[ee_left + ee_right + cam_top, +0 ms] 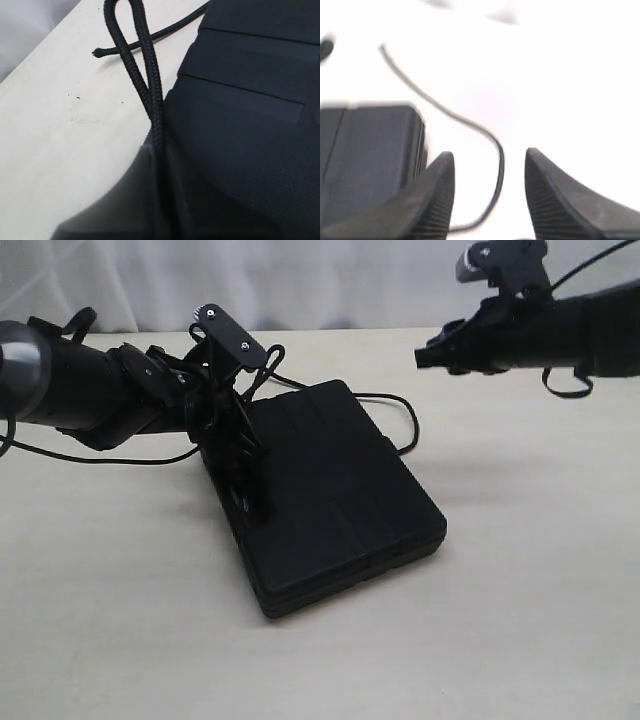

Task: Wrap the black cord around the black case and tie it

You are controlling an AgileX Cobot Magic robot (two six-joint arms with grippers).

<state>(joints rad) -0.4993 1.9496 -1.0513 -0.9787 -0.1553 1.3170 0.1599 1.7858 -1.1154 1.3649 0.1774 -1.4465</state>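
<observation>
The black case (335, 485) lies flat in the middle of the table, its grooved top up. My left gripper (245, 485) is at the case's left edge, shut on a doubled stretch of the black cord (150, 75) that runs into its jaws (159, 150), right beside the case (245, 140). A loose cord end (95, 52) rests on the table. The cord (411, 430) curves round the case's far right side. My right gripper (430, 355) hovers open in the air, high and to the right. In its wrist view the cord (445, 112) curves on the table between the open fingers (437, 185), beside the case (365, 150).
The pale table (520, 620) stretches wide in front and to the right of the case. A white curtain (330, 280) hangs along the back edge. A thin robot cable (100, 458) hangs in the air under the left arm.
</observation>
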